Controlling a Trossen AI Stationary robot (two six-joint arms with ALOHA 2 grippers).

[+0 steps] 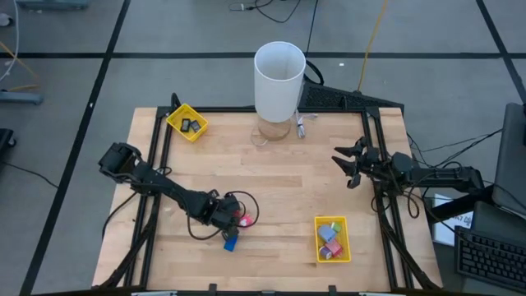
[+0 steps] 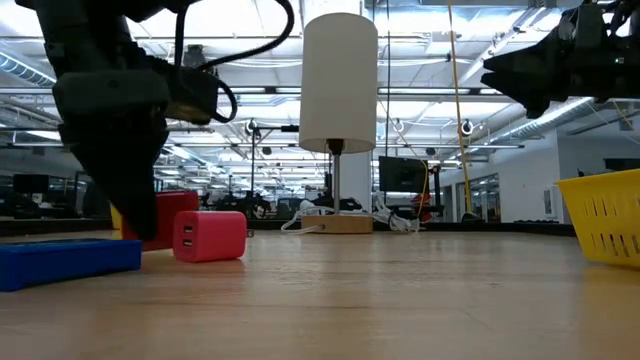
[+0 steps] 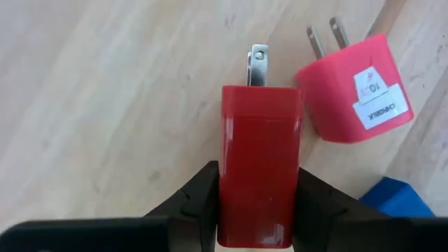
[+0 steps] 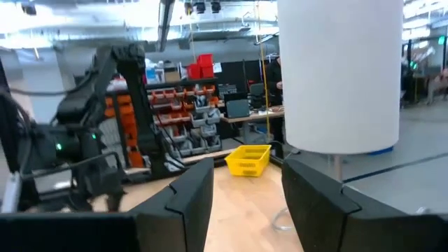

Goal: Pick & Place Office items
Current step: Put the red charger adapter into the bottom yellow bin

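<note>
**Left claw pinching a red plug block near the worktop's front**

Left claw (image 3: 255,210): down at the worktop (image 1: 271,197), front-left of centre. Its two dark fingers are pressed against the sides of a dark red charger block (image 3: 259,168); one metal prong shows at the block's far end. In the low view the block sits at worktop level between the fingers.

Just beside it lies a lighter red plug adapter (image 3: 350,87), two prongs out, a white label on its upper face. In the low view the adapter (image 2: 210,236) rests flat on the wood with two slots facing the camera. A blue block (image 1: 231,242) lies close by, toward the front edge.

Right claw (image 1: 347,167): raised above the worktop's right side, well apart from the pieces, fingers spread, nothing between them.

Yellow tray (image 1: 332,238) at front right holds several small pieces: light blue, green, red and grey can be made out. Second yellow tray (image 1: 186,122) at back left holds small dark pieces. Tall white cylinder (image 1: 279,78) stands at back centre on a small wooden base.
</note>
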